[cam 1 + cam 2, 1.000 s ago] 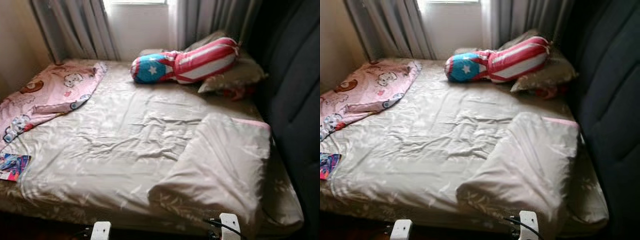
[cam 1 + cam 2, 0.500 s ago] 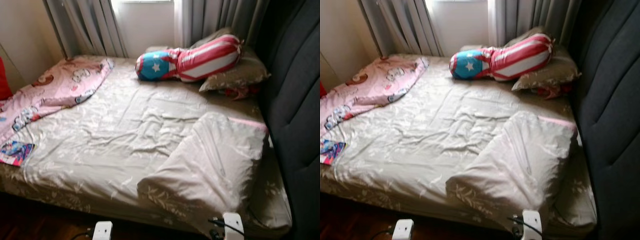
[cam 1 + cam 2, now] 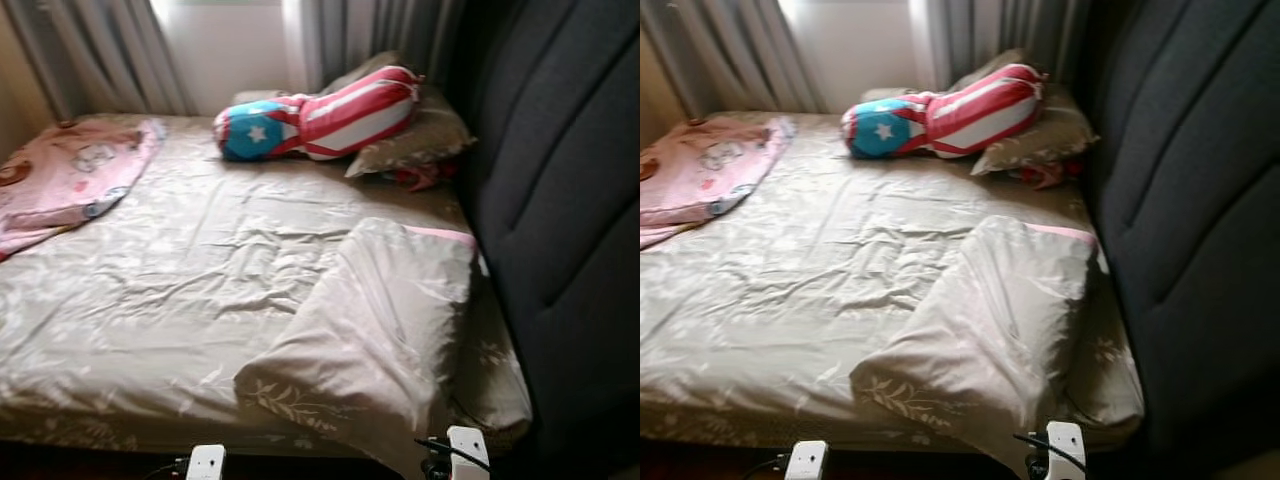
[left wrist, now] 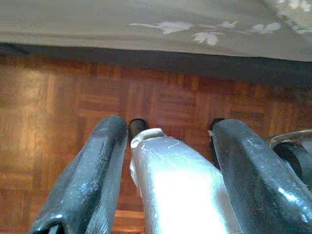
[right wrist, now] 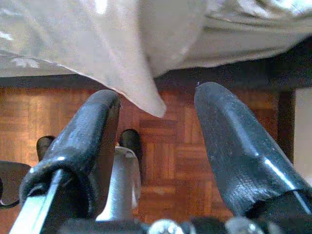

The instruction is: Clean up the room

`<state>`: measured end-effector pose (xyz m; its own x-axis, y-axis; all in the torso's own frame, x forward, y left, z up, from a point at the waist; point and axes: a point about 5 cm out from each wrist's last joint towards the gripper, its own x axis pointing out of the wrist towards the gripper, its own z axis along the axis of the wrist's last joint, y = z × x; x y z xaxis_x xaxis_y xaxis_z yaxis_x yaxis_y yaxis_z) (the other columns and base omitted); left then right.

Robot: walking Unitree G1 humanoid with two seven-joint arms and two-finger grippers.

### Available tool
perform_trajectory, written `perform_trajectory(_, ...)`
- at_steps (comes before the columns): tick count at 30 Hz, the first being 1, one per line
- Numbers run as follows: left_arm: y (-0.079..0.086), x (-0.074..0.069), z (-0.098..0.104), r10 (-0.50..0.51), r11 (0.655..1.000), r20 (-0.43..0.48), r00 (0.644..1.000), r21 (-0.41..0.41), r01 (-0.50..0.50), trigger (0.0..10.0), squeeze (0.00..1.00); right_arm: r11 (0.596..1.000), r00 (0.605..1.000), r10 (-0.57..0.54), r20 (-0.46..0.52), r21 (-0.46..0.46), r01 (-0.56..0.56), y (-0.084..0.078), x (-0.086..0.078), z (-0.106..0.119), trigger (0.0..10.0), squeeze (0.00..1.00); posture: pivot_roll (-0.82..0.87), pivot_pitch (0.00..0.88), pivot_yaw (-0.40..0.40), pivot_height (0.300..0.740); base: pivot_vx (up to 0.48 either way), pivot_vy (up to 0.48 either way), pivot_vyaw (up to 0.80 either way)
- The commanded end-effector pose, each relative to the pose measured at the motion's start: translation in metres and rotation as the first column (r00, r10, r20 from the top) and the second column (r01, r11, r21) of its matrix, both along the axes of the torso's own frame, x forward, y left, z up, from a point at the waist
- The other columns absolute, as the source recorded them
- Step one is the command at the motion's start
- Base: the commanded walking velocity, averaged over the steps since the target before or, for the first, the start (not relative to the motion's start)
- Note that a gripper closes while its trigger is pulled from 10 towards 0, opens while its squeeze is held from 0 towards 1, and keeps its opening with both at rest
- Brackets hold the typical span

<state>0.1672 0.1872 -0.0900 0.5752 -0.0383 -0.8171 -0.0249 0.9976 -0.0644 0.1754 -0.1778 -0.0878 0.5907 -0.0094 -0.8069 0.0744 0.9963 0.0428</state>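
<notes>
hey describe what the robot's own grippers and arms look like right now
The left gripper and right gripper each have two long, rounded, scuffed black fingers on silver metal. In the eye views, white blocks mark both arms, with a black cable at the right one.

The bed (image 3: 180, 290) is covered with a wrinkled beige sheet with a leaf print. On its near right part lies a folded beige blanket (image 3: 370, 330) with a pink edge. At the far side, a red, white and blue bolster (image 3: 315, 112) with a star rests against a beige pillow (image 3: 415, 140). On the far left lies a pink cartoon blanket (image 3: 65, 180). Under the bed is a wooden parquet floor (image 4: 73, 102).
</notes>
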Motion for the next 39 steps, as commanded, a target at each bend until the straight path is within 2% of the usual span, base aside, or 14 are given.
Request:
perform_trajectory(1,0.0029,-0.0019,-0.0006,0.001,1.0,-0.012,1.0,0.009,-0.001,10.0,0.0,1.0,1.0,-0.001,-0.011,0.004,0.001,0.0011,-0.0012,-0.0009,10.0,0.0,-0.06,0.0,-0.011,0.722,0.0,0.0,-0.74)
perform_trajectory(3,0.0031,-0.0022,-0.0007,0.001,1.0,-0.012,1.0,0.009,0.0,10.0,0.0,1.0,1.0,-0.001,-0.01,0.005,0.001,0.0016,-0.0009,-0.0008,10.0,0.0,-0.06,0.0,-0.011,0.722,0.0,0.0,-0.73)
perform_trajectory(15,0.0041,-0.0036,-0.0011,0.0,1.0,-0.014,1.0,0.012,0.0,10.0,0.0,1.0,1.0,0.003,0.009,0.009,-0.003,0.0031,0.0011,0.0004,10.0,0.0,-0.06,0.0,-0.01,0.722,0.0,0.0,0.0)
perform_trajectory(34,0.003,-0.0036,-0.0011,-0.005,1.0,-0.009,1.0,0.013,0.005,10.0,0.0,1.0,1.0,0.001,0.017,0.006,-0.001,0.0019,0.0025,0.0012,10.0,0.0,-0.06,0.0,-0.012,0.722,0.277,0.0,0.0)
perform_trajectory(39,0.0025,-0.0029,-0.0008,-0.021,1.0,-0.005,1.0,0.021,0.021,10.0,0.0,1.0,0.999,-0.012,0.03,0.007,0.011,0.0013,0.0046,0.0024,10.0,0.0,-0.05,0.0,-0.017,0.722,0.0,0.0,0.0)
